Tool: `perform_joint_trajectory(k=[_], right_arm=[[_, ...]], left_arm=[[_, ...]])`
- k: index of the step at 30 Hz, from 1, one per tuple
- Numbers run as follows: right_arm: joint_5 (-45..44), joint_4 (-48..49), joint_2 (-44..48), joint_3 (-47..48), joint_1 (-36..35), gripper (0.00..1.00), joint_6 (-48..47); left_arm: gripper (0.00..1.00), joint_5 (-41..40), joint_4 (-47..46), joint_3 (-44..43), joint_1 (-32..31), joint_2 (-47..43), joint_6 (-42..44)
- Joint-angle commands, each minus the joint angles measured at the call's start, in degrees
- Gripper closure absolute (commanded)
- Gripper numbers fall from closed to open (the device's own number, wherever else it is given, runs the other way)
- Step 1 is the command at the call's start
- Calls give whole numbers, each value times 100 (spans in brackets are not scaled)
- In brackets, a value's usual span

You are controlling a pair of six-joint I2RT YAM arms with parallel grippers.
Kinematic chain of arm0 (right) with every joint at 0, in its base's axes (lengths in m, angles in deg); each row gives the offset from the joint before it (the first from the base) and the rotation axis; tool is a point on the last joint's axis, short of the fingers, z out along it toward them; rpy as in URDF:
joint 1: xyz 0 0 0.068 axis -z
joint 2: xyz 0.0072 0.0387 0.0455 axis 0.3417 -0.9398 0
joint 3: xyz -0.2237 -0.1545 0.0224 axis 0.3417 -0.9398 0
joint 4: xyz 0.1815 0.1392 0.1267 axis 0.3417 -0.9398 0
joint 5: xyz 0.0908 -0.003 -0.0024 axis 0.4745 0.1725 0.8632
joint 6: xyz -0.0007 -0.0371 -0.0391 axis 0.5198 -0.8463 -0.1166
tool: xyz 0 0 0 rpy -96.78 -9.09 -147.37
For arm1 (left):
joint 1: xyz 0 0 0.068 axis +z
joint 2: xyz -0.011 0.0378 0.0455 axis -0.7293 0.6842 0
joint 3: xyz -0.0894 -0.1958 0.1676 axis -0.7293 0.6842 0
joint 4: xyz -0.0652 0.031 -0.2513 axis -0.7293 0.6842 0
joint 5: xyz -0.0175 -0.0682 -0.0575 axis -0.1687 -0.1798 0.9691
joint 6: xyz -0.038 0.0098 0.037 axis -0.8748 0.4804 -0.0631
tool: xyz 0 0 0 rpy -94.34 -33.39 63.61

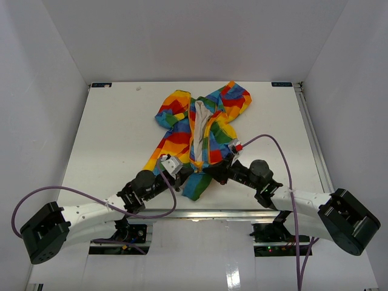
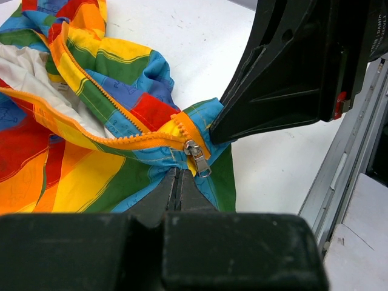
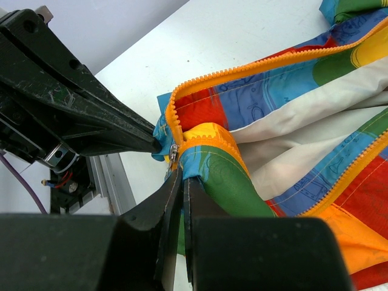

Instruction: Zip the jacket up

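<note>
The rainbow patchwork jacket [image 1: 203, 124] lies in the middle of the white table, front open, with white lining [image 3: 315, 115] between the spread yellow zipper rows. The metal zipper slider [image 2: 196, 156] sits at the bottom hem. My left gripper [image 2: 177, 177] is shut on the blue-green hem fabric just below the slider. My right gripper [image 3: 183, 177] is shut on the hem right beside the slider [image 3: 174, 151]. In the top view the left gripper [image 1: 185, 176] and the right gripper [image 1: 213, 176] meet at the hem from either side. Each gripper's black fingers show in the other wrist view.
An aluminium rail [image 1: 200, 213] runs along the near table edge and another runs up the right side [image 1: 314, 139]. White walls enclose the table on three sides. Purple cables [image 1: 279, 145] loop off both arms.
</note>
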Motion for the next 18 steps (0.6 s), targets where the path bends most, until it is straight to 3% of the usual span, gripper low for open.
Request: perform_joint_trajectory(k=[1,18], right_arm=[[264,184,164,-8,64,92,-180],[997,-371,156,177,202,92,-703]], left_arm=[[100,238,173,-164,-43,-77,64],[100,876,663,-417,-43,-141,210]])
